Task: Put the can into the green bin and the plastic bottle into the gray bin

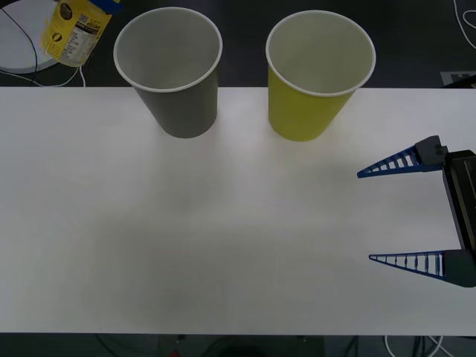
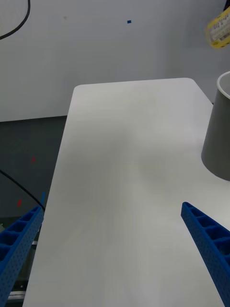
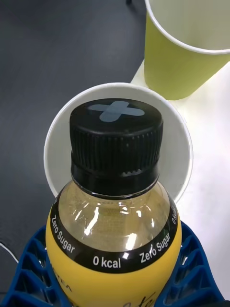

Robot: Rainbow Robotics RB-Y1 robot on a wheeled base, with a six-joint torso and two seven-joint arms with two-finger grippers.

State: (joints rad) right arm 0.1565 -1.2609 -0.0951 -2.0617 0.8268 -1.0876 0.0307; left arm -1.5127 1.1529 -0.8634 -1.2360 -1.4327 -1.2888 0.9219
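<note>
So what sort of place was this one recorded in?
Probably a lab or test room: a plain white table holding just a gray cup and a green cup, loose cables on the dark floor behind.

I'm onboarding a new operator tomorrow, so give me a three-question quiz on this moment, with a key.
1. True or false: the right gripper is clamped on the green bin.
2. What does the left gripper hold?
A. a can
B. the bottle
C. nothing
3. Fill in: in the left wrist view the bottle's cap sits in front of the white opening of the ___ bin.

Key:
1. False. Its jaws are wide open over bare table, apart from both bins.
2. B. The blue jaws cradle the bottle's body.
3. Gray; the green bin stands beside it.
</note>
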